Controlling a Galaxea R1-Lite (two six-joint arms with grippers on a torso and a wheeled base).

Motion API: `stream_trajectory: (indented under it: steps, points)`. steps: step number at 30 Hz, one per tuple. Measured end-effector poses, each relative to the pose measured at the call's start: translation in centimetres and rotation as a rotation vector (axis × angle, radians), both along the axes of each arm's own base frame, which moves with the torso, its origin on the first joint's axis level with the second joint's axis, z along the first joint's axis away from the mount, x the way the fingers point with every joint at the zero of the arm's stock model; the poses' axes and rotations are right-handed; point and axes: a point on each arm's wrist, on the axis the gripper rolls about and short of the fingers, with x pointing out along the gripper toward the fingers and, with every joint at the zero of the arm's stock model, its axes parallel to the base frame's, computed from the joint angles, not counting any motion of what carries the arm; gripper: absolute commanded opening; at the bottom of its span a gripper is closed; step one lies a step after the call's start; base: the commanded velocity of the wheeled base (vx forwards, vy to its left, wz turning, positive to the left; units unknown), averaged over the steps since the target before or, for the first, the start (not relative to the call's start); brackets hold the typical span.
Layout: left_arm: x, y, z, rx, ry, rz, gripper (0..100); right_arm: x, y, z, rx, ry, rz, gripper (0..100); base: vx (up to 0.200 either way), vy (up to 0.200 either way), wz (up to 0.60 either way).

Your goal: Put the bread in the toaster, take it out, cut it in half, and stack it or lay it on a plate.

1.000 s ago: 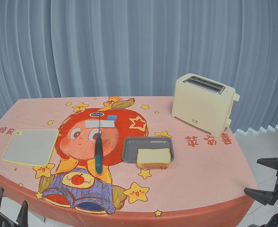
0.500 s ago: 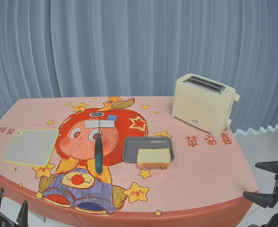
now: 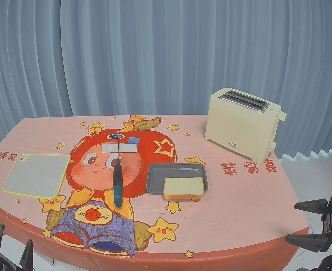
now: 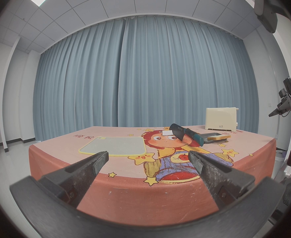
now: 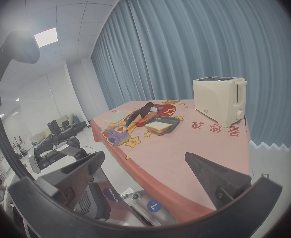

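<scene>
**Bread on tray; both grippers standing off**

Left gripper [image 3: 13, 241], jaws spread, sits just off the pink cartoon-print table's near edge, above the table top's height. A grey, yellow-rimmed cutting board [image 3: 36, 175] and a teal-handled knife [image 3: 117, 185] lie apart. The dark grey rectangular tray [image 3: 166, 172] holds one pale square bread slice [image 3: 183, 188], overhanging its near rim. Judged light, soft and crushable, so pinch gently across opposite crusts. The cream two-slot toaster [image 3: 243, 123] appears unloaded. Right gripper [image 3: 293, 223], jaws spread, is off the table's corner.

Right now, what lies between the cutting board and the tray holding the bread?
The knife, handle toward the near edge, lies between cutting board and tray; the head view shows it.
</scene>
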Motion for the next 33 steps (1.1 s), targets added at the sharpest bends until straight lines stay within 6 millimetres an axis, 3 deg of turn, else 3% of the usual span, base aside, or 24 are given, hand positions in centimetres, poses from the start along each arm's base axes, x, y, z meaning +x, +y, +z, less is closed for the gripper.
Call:
stream_trajectory:
  steps: [23,33]
  points:
    - [0.0,0.0,0.0,0.000,0.000,0.000,100,1.5,2.1,-0.2,0.164,0.246,-0.030,100,0.000,0.000,0.00]
    - [0.0,0.0,0.0,0.000,0.000,0.000,100,2.0,4.0,0.1,0.294,0.410,-0.017,100,0.000,0.000,0.00]
